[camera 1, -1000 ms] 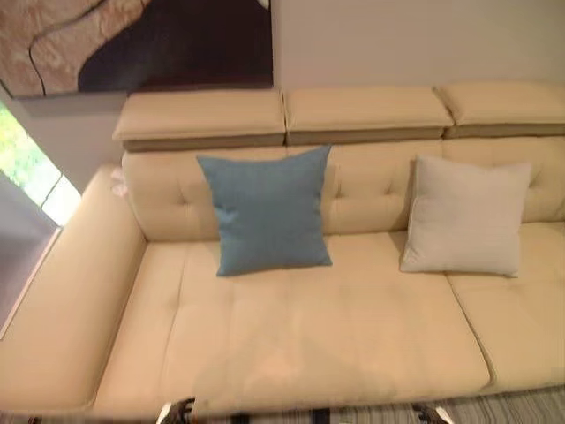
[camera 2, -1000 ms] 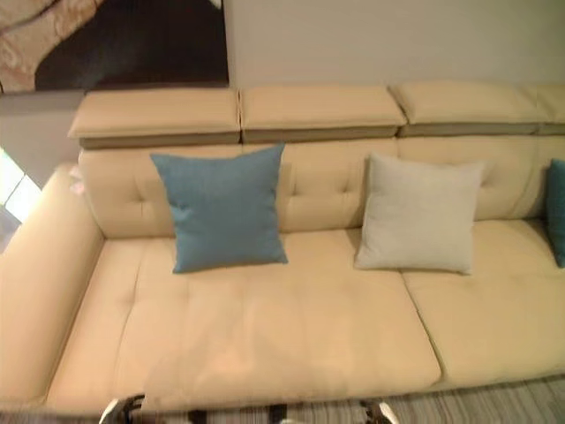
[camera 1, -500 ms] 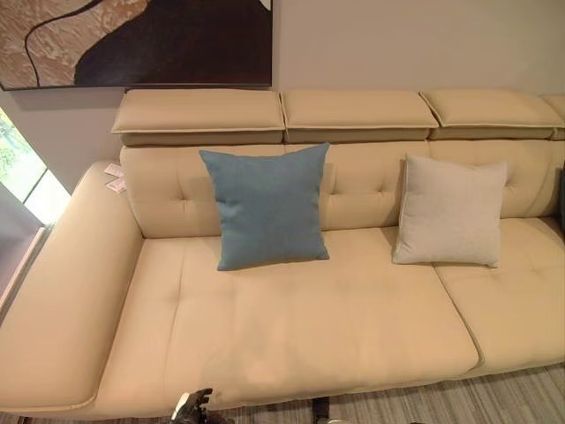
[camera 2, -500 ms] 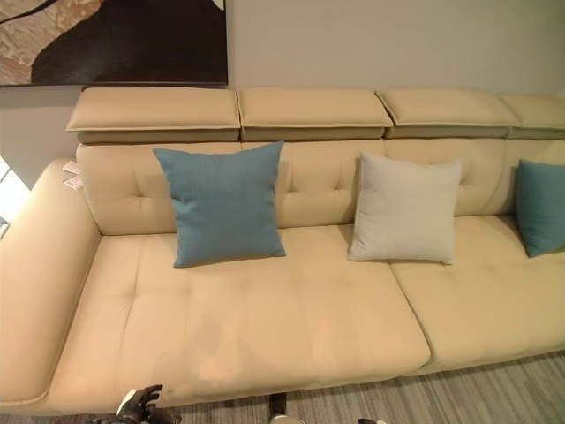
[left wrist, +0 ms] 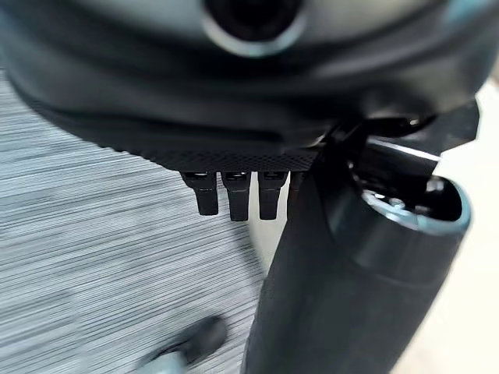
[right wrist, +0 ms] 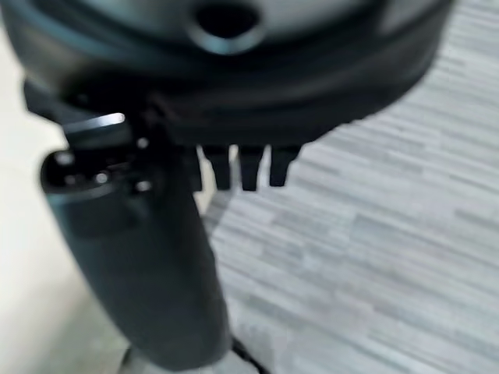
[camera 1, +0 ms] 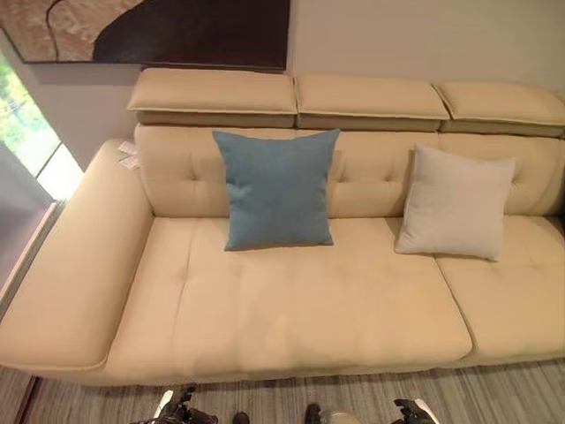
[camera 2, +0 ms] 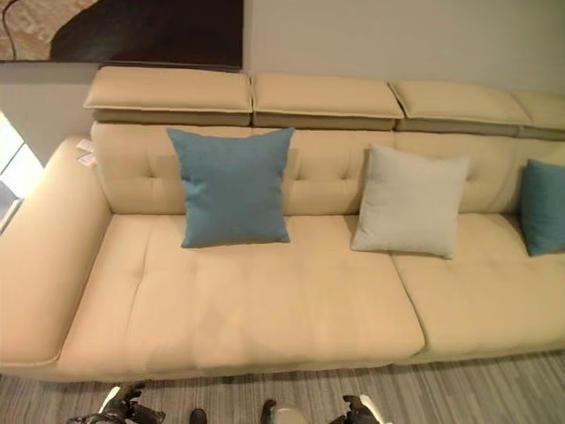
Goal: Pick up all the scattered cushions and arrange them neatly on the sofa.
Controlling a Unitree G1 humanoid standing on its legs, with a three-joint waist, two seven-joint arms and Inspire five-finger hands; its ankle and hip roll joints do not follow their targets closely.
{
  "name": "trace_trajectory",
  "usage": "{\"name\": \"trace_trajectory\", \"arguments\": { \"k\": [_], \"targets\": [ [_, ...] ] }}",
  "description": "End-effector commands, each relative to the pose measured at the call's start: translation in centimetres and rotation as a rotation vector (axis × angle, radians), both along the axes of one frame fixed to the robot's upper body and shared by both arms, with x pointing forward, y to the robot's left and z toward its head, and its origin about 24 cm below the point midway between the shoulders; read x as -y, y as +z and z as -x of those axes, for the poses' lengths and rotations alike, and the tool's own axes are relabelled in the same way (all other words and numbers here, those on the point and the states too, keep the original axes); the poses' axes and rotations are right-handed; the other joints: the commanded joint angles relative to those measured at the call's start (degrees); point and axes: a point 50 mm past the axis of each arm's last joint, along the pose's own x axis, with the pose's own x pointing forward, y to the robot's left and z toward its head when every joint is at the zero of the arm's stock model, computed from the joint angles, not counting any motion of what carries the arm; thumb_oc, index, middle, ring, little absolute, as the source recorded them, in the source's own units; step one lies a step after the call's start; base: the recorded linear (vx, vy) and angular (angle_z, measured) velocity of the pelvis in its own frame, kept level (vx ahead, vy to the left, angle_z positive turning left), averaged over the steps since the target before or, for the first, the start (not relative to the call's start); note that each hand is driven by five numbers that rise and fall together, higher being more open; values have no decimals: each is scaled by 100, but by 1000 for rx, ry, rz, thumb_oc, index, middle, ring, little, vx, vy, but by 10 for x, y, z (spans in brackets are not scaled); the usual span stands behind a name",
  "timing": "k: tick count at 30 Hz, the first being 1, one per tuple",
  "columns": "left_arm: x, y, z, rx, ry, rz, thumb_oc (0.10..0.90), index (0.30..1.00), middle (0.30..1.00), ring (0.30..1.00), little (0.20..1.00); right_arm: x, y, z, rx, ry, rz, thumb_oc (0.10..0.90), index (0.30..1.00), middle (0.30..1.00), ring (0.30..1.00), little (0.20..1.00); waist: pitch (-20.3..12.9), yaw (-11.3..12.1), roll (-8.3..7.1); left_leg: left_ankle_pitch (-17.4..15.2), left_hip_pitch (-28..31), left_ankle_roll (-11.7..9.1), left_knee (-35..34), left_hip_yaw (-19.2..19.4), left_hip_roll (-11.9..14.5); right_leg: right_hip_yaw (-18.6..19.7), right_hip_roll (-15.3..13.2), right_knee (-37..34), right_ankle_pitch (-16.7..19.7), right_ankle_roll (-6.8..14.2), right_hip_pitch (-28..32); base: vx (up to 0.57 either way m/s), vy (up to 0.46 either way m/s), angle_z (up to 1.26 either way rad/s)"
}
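A blue cushion (camera 1: 278, 190) stands upright against the backrest of the beige sofa (camera 1: 291, 309), left of the middle. To its right a pale grey cushion (camera 1: 455, 203) leans on the backrest, slightly tilted. A second blue cushion (camera 2: 543, 208) stands further right, at the picture's edge. My left hand (camera 1: 181, 412) and right hand (camera 1: 410, 412) hang low in front of the sofa, over the floor. In the wrist views the left hand's fingers (left wrist: 234, 199) and the right hand's fingers (right wrist: 248, 173) point down, relaxed, with nothing in them.
A grey striped carpet (camera 1: 291, 397) runs along the sofa's front edge. The wide left armrest (camera 1: 79, 265) carries small paper tags (camera 1: 128, 155). A dark painting (camera 1: 168, 31) hangs above the headrests, and a bright window (camera 1: 26, 132) is at the far left.
The whole picture has shifted, so the camera moved: more carpet shows in front of the sofa. Both hands now show at the bottom edge. The cushions keep their places.
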Motion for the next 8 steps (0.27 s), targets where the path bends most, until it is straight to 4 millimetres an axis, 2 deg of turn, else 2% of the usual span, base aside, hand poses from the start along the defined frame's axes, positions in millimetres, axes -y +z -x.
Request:
{"name": "trace_trajectory", "arguments": {
  "k": [1,3,8],
  "targets": [
    [-8,6,-14,55,8,-33,800,900,900,900,900,9,6,-10,34,47,52,800,900,900,900,900,-191,54,-165,-547,-152,24,201,-316,-482,124,-47,-818,548,454,460,8,-106,-7],
    [-5,5,-14,54,10,-26,800,900,900,900,900,11,7,-12,35,47,61,800,900,900,900,900,-252,42,-175,-477,-119,-48,97,-301,-453,122,-20,-1233,652,454,609,3,-77,-9],
    [-2,3,-12,36,-6,-18,800,900,900,900,900,12,6,-7,18,41,65,800,900,900,900,900,-286,37,-162,-425,2,-105,-14,-301,-412,26,-14,-1526,725,454,810,5,-17,0]
  ]
}}
